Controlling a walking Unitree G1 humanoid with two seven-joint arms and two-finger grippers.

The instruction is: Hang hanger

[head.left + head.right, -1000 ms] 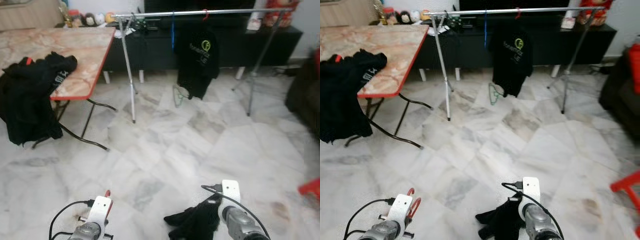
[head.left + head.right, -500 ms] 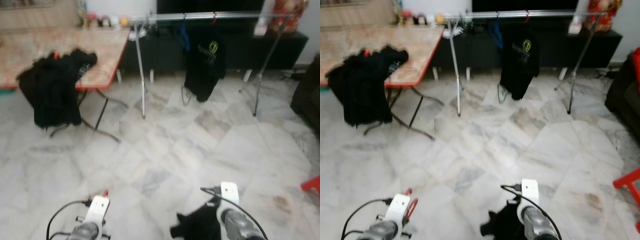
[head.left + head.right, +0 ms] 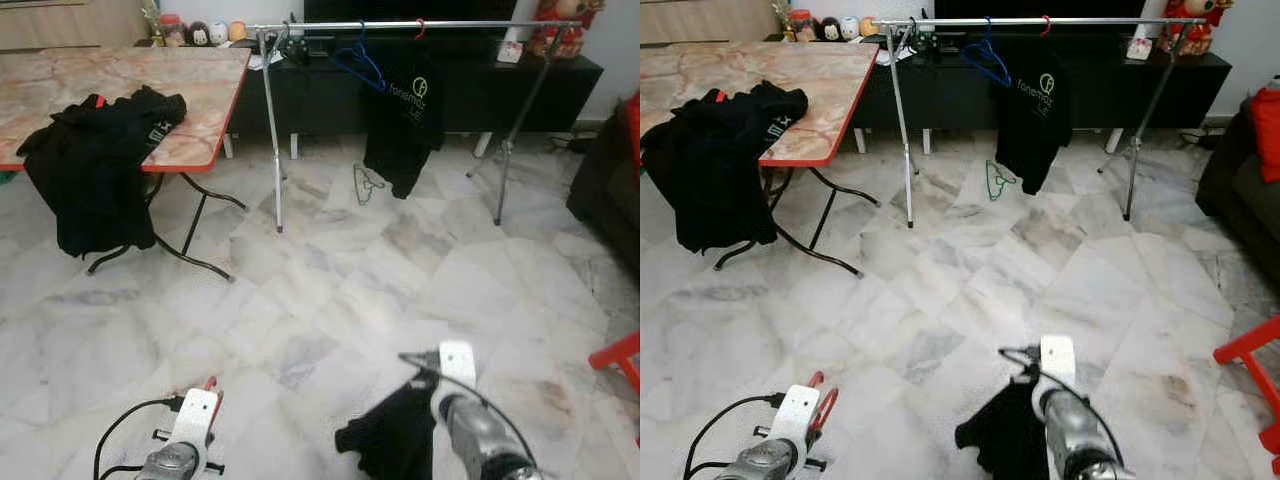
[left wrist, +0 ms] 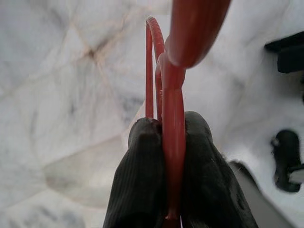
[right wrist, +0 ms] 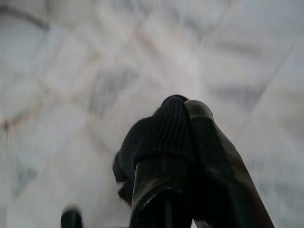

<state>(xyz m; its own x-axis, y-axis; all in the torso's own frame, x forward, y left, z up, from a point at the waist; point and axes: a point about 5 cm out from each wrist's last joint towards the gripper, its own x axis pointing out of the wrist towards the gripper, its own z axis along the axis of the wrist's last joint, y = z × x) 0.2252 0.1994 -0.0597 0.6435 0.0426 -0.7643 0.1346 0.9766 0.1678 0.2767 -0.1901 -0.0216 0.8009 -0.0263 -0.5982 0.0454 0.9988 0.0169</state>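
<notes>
Upper left of the head views: marble-top table [image 3: 190,85] with a heap of black clothes [image 3: 95,165] draped over its near edge. Not my concern now.

Bottom left: left gripper [image 4: 164,130] is clamped on the red hanger [image 4: 173,95]. Wrist cam shows both black fingers [image 4: 140,180] pinched tight on the red bar, loop sticking out past the tips. In the head view only a red sliver [image 3: 822,398] peeks beside the wrist. So the task's thing is in my left claw, low and near the body.

Top centre: silver rail [image 3: 400,24] on its stand, well apart from me across open marble floor [image 3: 330,290]. On it: a blue hanger [image 3: 360,65], a black shirt with green logo [image 3: 405,125] on a red hook, and a thin hanger [image 3: 368,183] dangling low by the shirt hem. Free rail sits left of the blue hanger and right of the shirt.

Bottom right: right gripper [image 5: 178,142] is closed on a black garment [image 3: 1000,430]; cloth wraps over the fingers in the wrist cam and hangs beside the arm.

My read: step in hand is the approach. To do it well:
- walk straight at the rail and aim for the bare stretch right of the shirt, so the hook doesn't tangle with the blue hanger
- keep the left pinch firm, since the bar may twist in the fingers
- raise the hook above the rail, then lower onto it
- hold the garment clear of my legs
</notes>
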